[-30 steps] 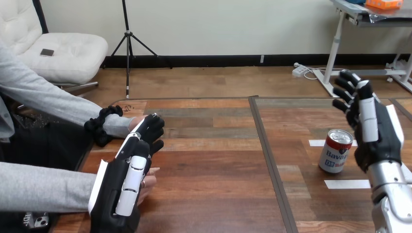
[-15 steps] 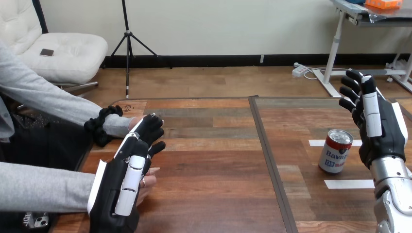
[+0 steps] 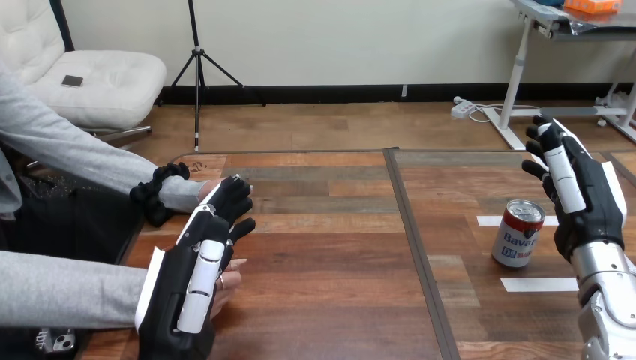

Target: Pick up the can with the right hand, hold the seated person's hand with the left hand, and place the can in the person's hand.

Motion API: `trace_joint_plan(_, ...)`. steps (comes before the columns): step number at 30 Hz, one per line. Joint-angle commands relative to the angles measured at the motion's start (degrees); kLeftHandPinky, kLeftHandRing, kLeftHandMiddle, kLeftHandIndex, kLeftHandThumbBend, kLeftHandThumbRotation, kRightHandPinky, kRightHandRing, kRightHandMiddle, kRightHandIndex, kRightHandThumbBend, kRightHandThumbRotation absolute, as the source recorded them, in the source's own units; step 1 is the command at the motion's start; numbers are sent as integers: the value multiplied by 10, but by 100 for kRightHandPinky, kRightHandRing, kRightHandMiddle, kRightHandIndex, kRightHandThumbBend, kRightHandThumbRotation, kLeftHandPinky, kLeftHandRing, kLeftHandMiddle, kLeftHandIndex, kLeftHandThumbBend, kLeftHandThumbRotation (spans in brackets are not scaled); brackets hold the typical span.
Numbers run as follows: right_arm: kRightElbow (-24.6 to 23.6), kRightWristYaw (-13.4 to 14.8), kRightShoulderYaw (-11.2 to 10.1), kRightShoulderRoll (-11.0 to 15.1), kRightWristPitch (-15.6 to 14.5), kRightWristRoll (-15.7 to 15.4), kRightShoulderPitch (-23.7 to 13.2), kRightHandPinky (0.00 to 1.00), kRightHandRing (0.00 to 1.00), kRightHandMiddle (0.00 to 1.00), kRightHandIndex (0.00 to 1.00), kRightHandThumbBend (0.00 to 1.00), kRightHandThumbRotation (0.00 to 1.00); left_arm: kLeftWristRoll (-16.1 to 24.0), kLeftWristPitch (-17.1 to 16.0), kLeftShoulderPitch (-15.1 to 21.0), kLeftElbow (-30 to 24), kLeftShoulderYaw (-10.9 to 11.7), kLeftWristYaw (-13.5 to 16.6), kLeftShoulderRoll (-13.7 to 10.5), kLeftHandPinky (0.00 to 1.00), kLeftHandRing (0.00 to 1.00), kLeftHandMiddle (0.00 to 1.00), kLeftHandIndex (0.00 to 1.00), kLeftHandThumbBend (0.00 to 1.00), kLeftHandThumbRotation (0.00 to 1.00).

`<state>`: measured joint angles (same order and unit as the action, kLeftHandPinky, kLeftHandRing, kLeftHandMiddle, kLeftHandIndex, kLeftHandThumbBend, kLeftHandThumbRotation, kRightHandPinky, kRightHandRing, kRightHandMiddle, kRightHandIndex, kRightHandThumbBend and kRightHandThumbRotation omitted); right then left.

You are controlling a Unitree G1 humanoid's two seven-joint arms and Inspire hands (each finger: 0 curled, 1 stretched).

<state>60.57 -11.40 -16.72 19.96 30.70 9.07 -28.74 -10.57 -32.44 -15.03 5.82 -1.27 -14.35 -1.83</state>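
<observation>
While the red can [image 3: 518,234] stood upright on the table [image 3: 337,255], the right robot hand [image 3: 591,196] hung beside it, fingers spread. The left robot hand [image 3: 184,292] lay straight-fingered over the person's hand [image 3: 231,276].

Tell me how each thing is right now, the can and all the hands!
Can: upright on the table, untouched.
Right hand: open, beside the can, apart.
Left hand: open, over the person's lower hand.
Person's lower hand: lying under the left hand.
</observation>
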Motion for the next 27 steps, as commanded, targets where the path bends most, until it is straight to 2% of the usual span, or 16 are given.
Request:
trace_joint_plan(1,12,-4,-10,23,1,7,-66,88,93,90,88,82,73,0,-6,11,-29,0,-5,-2,86,90,89,88,61,89)
trace_joint_plan(4,18,0,-11,25,-3,7,-71,88,92,90,88,76,71,0,-11,13,-24,1,-7,-3,86,90,89,88,59,90)
trace_joint_plan(11,39,-4,-17,31,-22,14,-88,92,94,91,88,71,67,-1,-10,13,-24,0,-6,-2,86,90,88,87,59,90)
trace_joint_plan(19,62,10,-11,45,-48,-1,-106,97,96,94,90,74,67,2,-6,11,-28,-1,-3,-2,84,89,88,87,63,90)
trace_joint_plan(27,76,32,-2,53,-57,-20,-113,98,97,96,93,75,70,6,-6,9,-30,0,1,0,83,88,88,87,65,88)
